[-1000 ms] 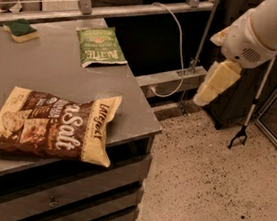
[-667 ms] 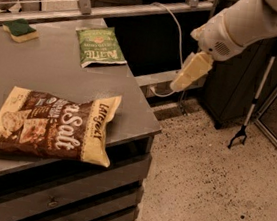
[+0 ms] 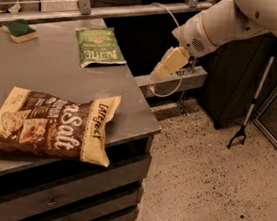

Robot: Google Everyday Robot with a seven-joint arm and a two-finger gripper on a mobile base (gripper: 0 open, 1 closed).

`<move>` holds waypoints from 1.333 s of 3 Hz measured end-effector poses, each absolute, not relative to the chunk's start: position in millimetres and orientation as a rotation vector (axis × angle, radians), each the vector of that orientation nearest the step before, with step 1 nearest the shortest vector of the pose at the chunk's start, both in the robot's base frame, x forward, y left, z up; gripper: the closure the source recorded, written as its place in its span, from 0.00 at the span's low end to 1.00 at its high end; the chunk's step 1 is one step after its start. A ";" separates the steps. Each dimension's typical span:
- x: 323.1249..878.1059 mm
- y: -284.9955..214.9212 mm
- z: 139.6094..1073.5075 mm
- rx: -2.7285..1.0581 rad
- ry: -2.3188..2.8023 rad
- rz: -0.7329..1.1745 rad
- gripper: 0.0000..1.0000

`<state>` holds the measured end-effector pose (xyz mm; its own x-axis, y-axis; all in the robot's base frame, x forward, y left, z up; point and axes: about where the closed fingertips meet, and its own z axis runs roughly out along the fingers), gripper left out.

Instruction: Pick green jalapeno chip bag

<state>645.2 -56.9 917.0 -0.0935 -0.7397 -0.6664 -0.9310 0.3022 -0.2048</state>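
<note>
The green jalapeno chip bag lies flat on the grey table near its far right edge, white lettering facing up. My gripper hangs at the end of the white arm, just off the table's right edge. It is to the right of the bag and a little nearer to me, apart from it. Its yellowish fingers point down and to the left.
A large brown-and-yellow "Salt" bag lies at the table's front. A green-and-yellow sponge sits at the back left. A rail runs behind the table. A grabber tool leans on a dark cabinet to the right.
My arm has swung left, bringing the gripper from over the floor at the right to the table's right edge, closer to the green bag.
</note>
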 end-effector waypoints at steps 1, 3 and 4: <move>645.8 -46.8 915.6 -1.497 1.854 0.367 0.00; 699.2 42.2 907.5 -1.488 1.680 0.472 0.00; 735.3 77.6 902.6 -1.475 1.615 0.504 0.00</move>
<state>735.3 77.6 902.6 0.0773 -0.5922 -0.8021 -0.9433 0.2171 -0.2512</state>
